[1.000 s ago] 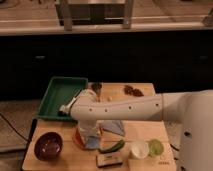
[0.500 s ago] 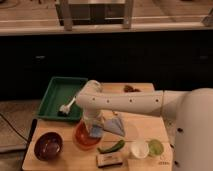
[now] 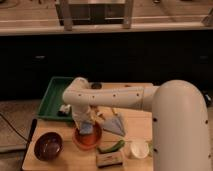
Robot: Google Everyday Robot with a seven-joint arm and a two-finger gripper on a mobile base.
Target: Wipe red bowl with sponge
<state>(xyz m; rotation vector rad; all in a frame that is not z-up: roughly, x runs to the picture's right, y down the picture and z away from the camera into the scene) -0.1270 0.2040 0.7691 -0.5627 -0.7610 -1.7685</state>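
- Wooden table [image 3: 142,119] carries two bowls: one red bowl [image 3: 90,142] at front centre and one darker maroon bowl [image 3: 48,146] towards the picture's left.
- One light-blue sponge [image 3: 86,129] is held over the red bowl; its long axis cannot be made out.
- One gripper [image 3: 86,121] hangs just above the sponge, over the bowl; it is clamped on the sponge.
- One green tray [image 3: 51,97] sits at back left.
- One grey-blue cloth [image 3: 118,125] lies beside the red bowl.
- One tan block [image 3: 109,159] and one white cup [image 3: 138,148] sit at the front.

White arm [image 3: 120,97] reaches across, wrist bent downward, end effector [image 3: 88,123] hanging low
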